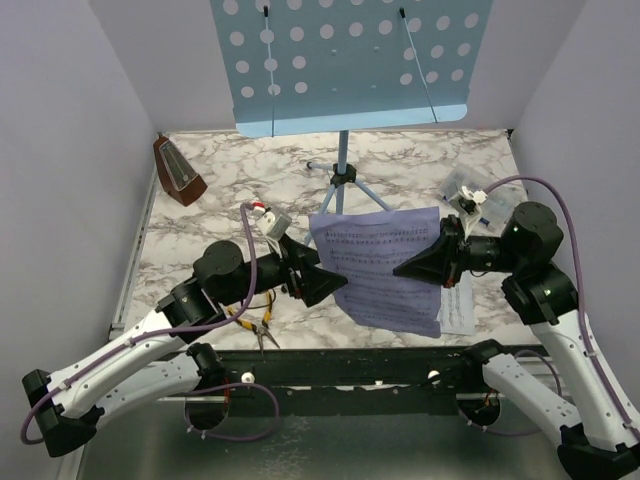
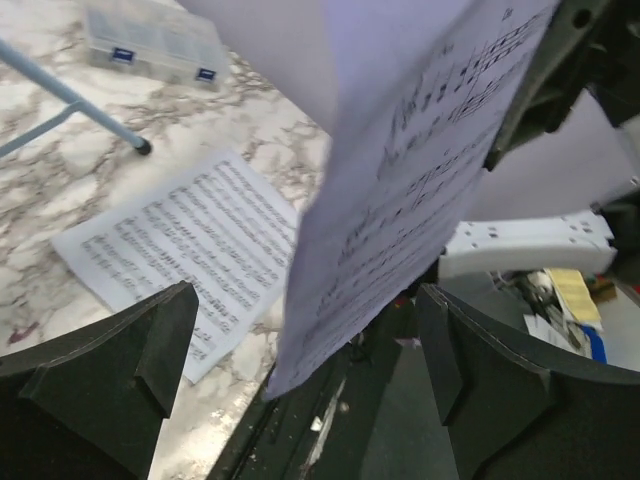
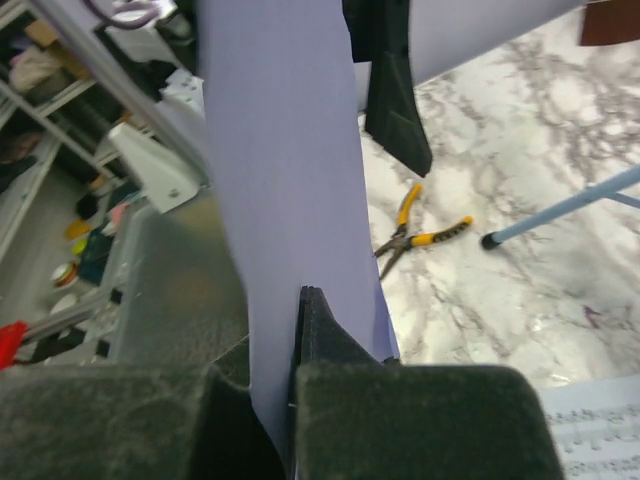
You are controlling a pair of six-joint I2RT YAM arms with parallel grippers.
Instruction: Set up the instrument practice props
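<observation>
One music sheet (image 1: pixel 385 290) pinched in clenched right hand (image 1: pixel 402 268); left hand (image 1: pixel 338 285) released, straddling it.

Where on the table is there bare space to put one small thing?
Bare marble lies between the metronome and the legs of the stand. The near middle is crowded: the open left pincer, the right pincer shut on the sheet, the pliers, a second sheet. The clear box takes the far right.
</observation>
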